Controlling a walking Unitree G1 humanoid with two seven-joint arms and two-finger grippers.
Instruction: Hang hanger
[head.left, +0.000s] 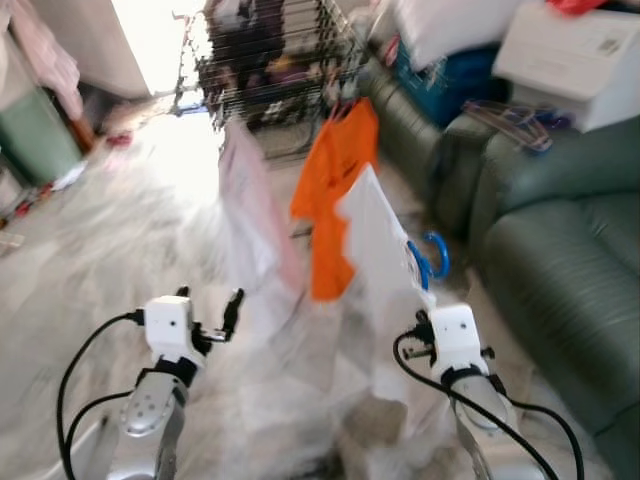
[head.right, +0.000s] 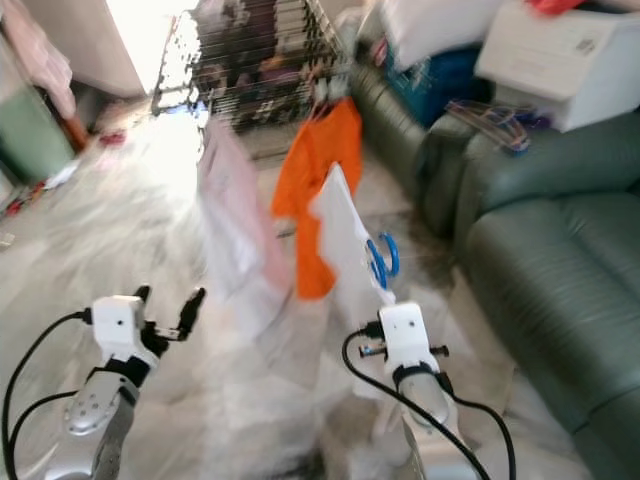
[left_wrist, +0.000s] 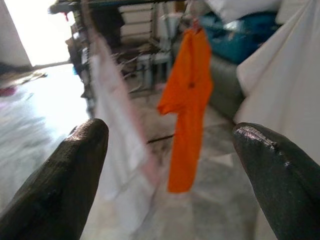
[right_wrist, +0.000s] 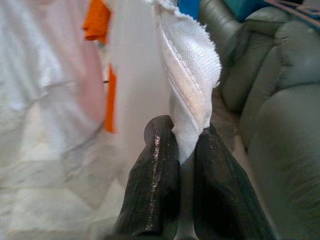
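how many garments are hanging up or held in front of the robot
3. A pale pink garment hangs on the left, an orange shirt hangs in the middle from the drying rack, and a white garment on a blue hanger is clamped in the right gripper. Blur may hide more.

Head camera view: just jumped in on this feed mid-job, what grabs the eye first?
The bright orange shirt hangs from the drying rack straight ahead, with a pale pink garment to its left. Nearer, the right gripper is shut on a white garment on a blue hanger, beside the green sofa on the right. The left gripper is held open, holding nothing.
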